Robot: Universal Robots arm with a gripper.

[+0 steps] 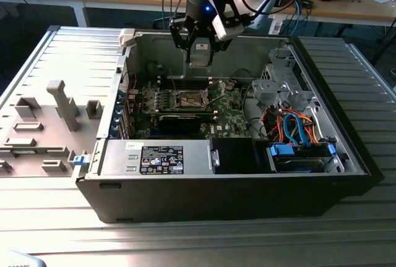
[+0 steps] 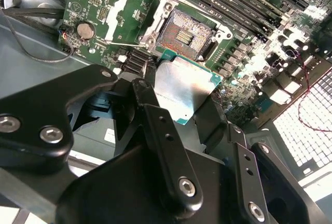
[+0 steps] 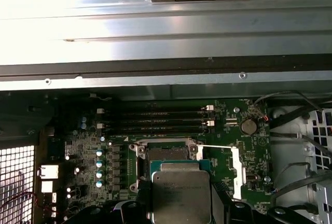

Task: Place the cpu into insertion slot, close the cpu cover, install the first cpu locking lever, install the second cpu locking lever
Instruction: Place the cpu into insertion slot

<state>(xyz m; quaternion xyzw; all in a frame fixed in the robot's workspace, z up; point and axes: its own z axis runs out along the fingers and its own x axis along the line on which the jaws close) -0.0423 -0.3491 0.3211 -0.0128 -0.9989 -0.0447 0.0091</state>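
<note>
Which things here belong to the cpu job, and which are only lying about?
Job in hand:
gripper, shut on the cpu
insertion slot, open
cpu cover, swung open

Just lying about:
coin battery
memory slots
power supply
orange and blue cables

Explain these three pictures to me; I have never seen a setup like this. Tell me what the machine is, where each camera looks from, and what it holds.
The machine is a robot arm whose gripper works like two fingers. The exterior view looks from off the arm at an open computer case lying on a ribbed metal table, with the gripper hanging above the green motherboard. Both wrist views come from cameras riding on the arm, looking at the board from close by. The gripper holds the cpu, a flat silvery chip, close to the empty insertion slot, not yet in it. The cpu cover, a thin metal frame, is swung open beside the slot.
</note>
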